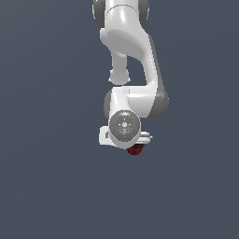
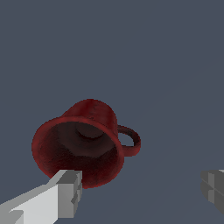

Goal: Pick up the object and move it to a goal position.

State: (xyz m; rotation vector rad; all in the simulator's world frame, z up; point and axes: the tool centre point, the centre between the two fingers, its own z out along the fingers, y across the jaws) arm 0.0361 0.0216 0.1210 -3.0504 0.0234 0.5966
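The mug [image 2: 83,142] stands upright on the grey bench [image 2: 166,65], dark mouth turned up toward the wrist camera and its loop handle [image 2: 130,141] sticking out sideways from the body. In the exterior view only a sliver of the mug [image 1: 135,149] shows, peeking out just below the arm's wrist, which hangs right over it. The tool [image 2: 142,192] is spread wide and holds nothing: one finger [image 2: 65,194] overlaps the mug's rim in the wrist view, the other finger [image 2: 214,190] stands well clear beyond the handle.

The step in hand looks like lining up for the grasp. As it stands the mug sits off-centre, close to one finger, so a plain closing would probably push it along the bench or catch the handle. Better to shift the tool so the mug's body lies midway between the fingers, keep the handle outside the closing line, descend until the fingers bracket the wall, then close gently, since the upright mug may tip.
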